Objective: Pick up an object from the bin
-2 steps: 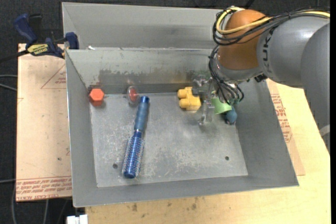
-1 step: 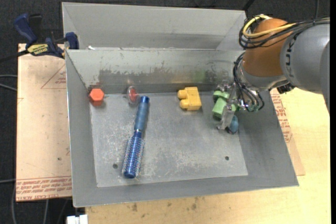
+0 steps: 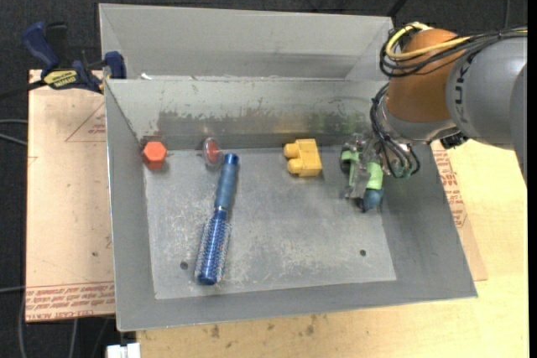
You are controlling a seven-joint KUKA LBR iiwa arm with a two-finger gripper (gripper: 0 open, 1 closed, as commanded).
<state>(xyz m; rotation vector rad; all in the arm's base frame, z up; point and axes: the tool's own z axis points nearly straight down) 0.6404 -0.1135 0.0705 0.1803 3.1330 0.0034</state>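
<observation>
A grey bin (image 3: 252,277) seen from above. The claw (image 3: 365,180) hangs low near the right wall, close to the back edge. A green and blue piece (image 3: 372,195) sits at its tip, too tangled with cables to make out; I cannot tell if the claw is released or clenched. A yellow block (image 3: 303,158) lies just left of it. The front right floor is open. A blue brush (image 3: 216,222), a small red thing (image 3: 211,150) right by its handle and an orange block (image 3: 154,153) lie to the left.

No text or label is legible (any print too small).
</observation>
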